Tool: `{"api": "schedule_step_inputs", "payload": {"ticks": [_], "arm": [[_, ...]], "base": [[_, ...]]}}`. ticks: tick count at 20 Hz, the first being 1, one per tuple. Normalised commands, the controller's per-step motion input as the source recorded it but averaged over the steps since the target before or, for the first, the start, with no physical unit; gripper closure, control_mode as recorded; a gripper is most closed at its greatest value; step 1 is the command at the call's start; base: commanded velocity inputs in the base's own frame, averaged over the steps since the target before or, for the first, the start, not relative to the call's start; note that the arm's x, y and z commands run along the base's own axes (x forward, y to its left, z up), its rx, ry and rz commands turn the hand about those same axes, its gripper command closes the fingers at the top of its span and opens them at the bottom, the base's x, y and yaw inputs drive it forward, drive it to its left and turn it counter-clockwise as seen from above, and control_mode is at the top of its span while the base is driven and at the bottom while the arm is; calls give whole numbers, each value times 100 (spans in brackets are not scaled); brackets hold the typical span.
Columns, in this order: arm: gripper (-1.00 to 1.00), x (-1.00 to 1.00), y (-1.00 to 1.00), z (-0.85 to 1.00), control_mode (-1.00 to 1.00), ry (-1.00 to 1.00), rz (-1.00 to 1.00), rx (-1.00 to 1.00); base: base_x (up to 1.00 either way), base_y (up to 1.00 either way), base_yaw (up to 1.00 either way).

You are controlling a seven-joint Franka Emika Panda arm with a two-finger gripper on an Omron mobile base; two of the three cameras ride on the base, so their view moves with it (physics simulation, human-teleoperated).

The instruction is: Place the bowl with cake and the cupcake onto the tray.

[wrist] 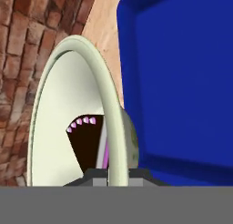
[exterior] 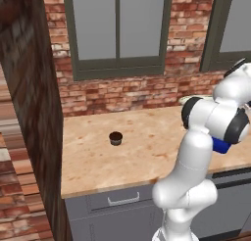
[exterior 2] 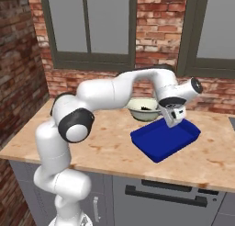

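Observation:
My gripper (wrist: pixel 111 173) is shut on the rim of the pale greenish-white bowl (wrist: pixel 59 104), with one finger inside and one outside. A dark brown piece of cake (wrist: pixel 86 139) lies in the bowl. From the right base view, the bowl (exterior 2: pixel 143 109) sits just behind the far left edge of the blue tray (exterior 2: pixel 165 138), and the gripper (exterior 2: pixel 161 112) is at the bowl's right rim. Whether the bowl still rests on the counter I cannot tell. The small dark cupcake (exterior: pixel 115 137) stands alone on the counter, well to the left of the arm.
The brick wall and windows (exterior 2: pixel 110 27) run close behind the bowl. A tall brick pillar (exterior: pixel 34 112) bounds the counter on the left. The counter's front edge (exterior: pixel 112 186) has drawers below it. A sliver of the tray (exterior: pixel 220 146) peeks out behind the arm.

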Motion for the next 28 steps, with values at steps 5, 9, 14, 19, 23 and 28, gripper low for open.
{"api": "schedule_step_inputs", "payload": {"ticks": [5, 9, 14, 19, 23, 28], "arm": [[100, -28, -77, -3, -100, -2, -16, -1], [100, -3, -72, -12, -100, 0, -15, -1], [100, 0, -32, -40, -100, 0, -13, -3], [100, 0, -1, -58, -100, -5, -11, -6], [100, 0, -8, -39, -100, -6, -9, -6], [100, 1, -5, -27, -100, -10, -7, -3]], "base": [[0, 0, 0], [0, 0, 0], [0, 0, 0], [0, 0, 0], [0, 0, 0], [0, 0, 0]]}}
